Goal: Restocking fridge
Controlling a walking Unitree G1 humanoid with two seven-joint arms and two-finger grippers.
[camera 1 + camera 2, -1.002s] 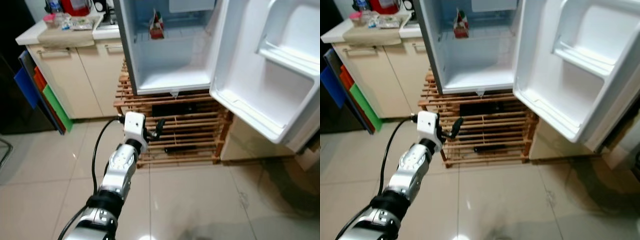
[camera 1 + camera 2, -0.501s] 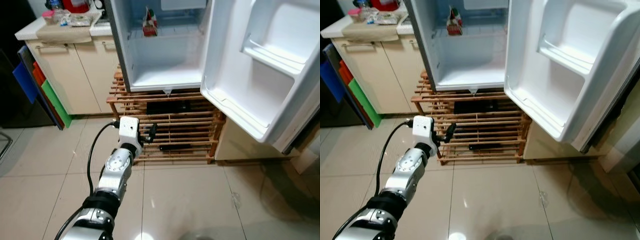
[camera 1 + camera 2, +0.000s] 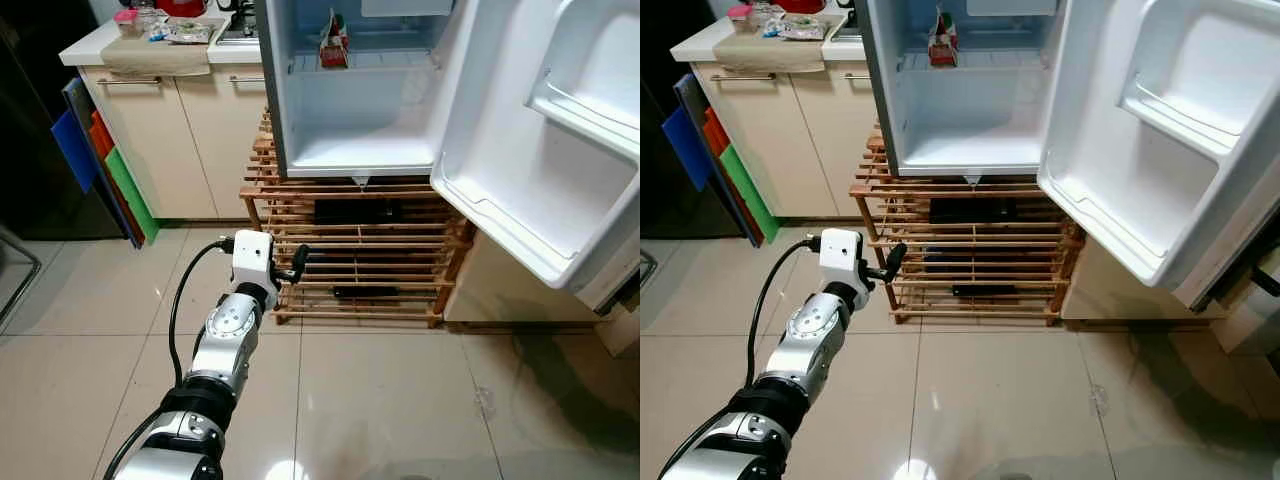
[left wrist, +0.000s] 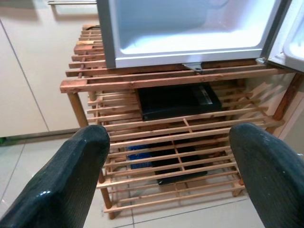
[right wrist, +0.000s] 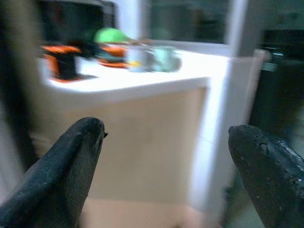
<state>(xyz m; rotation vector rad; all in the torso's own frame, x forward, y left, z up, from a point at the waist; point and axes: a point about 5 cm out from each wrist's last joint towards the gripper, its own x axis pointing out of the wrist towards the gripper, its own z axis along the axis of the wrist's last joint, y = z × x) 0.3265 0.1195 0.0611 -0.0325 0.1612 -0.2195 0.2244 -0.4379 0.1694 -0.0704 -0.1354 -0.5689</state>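
The view has swung slightly; the left gripper (image 3: 297, 262), fingers spread wide and empty, stays raised toward the wooden rack (image 3: 400, 235) below the open fridge (image 3: 350, 150), so restocking hasn't begun.

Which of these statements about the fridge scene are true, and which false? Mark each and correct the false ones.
1. The fridge door stands open. True.
2. A carton sits on the fridge's upper shelf. True.
3. The fridge rests directly on the floor. False: it sits on a wooden slatted rack.
4. The left end effector grips a bottle. False: its fingers are apart, holding nothing.
5. The right end effector is open. True.
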